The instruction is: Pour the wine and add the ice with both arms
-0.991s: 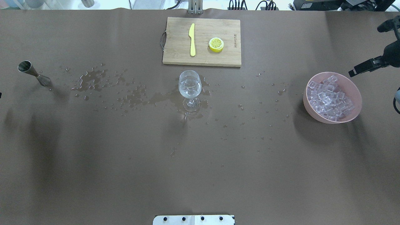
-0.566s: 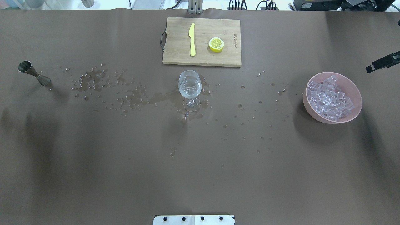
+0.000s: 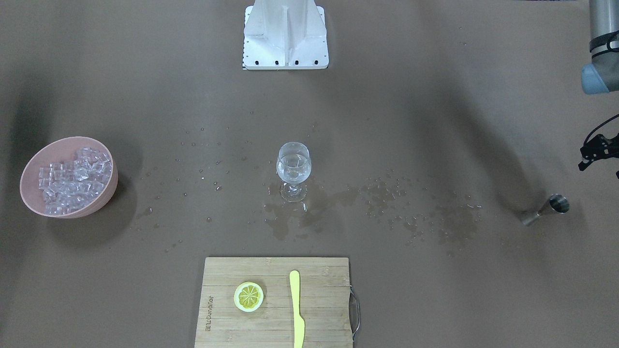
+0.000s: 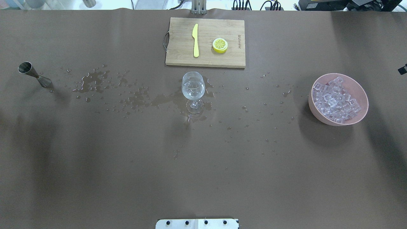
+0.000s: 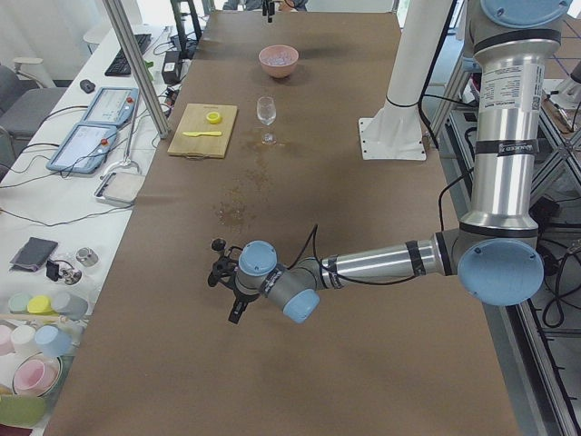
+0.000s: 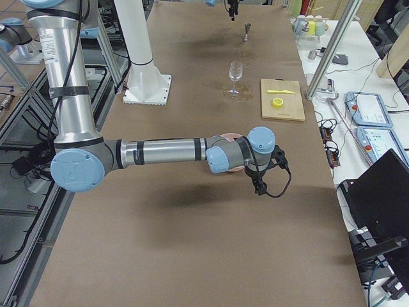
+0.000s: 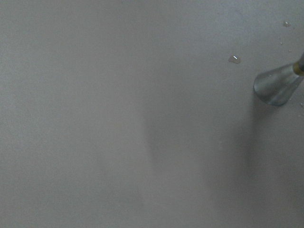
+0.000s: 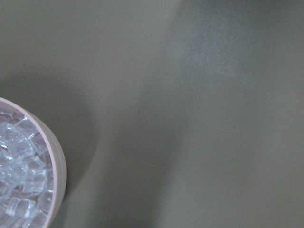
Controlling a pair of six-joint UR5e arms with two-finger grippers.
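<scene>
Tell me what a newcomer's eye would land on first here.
The clear stemmed wine glass dead centre, upright amid spilled droplets trailing toward the robot's left. Then the pink bowl heaped with clear ice cubes at the robot's right, and the bamboo cutting board with a yellow knife and lemon slice beyond the glass.

We identify a wooden cutting board [image 4: 178, 47] lying flat at the far middle of the tabletop [image 4: 127, 178], its metal handle [image 4: 165, 39] on the short end at the overhead view's left. A yellow knife [image 4: 195, 40] lies flat on the board. A yellow lemon slice [image 4: 220, 45] lies near it, apart from the blade. A white bracket [image 4: 197, 223] sits at the near edge. In the exterior left view, two tablets [image 5: 111, 104] [image 5: 82, 147] lie on a side bench [image 5: 54, 227].
</scene>
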